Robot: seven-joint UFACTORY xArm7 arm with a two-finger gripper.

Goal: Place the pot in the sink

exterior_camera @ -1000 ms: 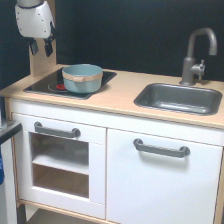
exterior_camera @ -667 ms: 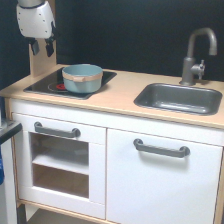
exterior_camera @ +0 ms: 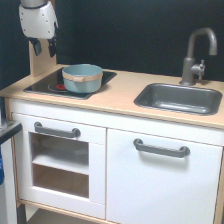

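The pot [exterior_camera: 82,78] is seen upright on the black stove plate [exterior_camera: 47,86], toward the exterior view's left of the wooden counter [exterior_camera: 120,102], with its tan rim band facing up and nothing inside that can be made out. The sink [exterior_camera: 180,98] lies well apart from it, toward the exterior view's right, set into the counter with the faucet [exterior_camera: 196,54] rising behind its far edge. The gripper [exterior_camera: 43,48] hangs above and behind the stove plate, off to the left of the pot and clear of it — its two dark fingers [exterior_camera: 36,47] are seen apart, with nothing held between them. The step in hand is judged to be the approach and grasp, since the pot is not yet touched. For a sound grasp, the gripper would best be brought over the pot's rim and lowered so that one finger passes inside the wall and the other outside, the tan band being pinched squarely rather than at a slant. The fingers should be kept spread until the rim sits fully between them — a closing begun too high would likely slip off the band. Once the pot is lifted, enough height should be kept to clear the counter, and the faucet's arch should be avoided when the pot is lowered into the basin.
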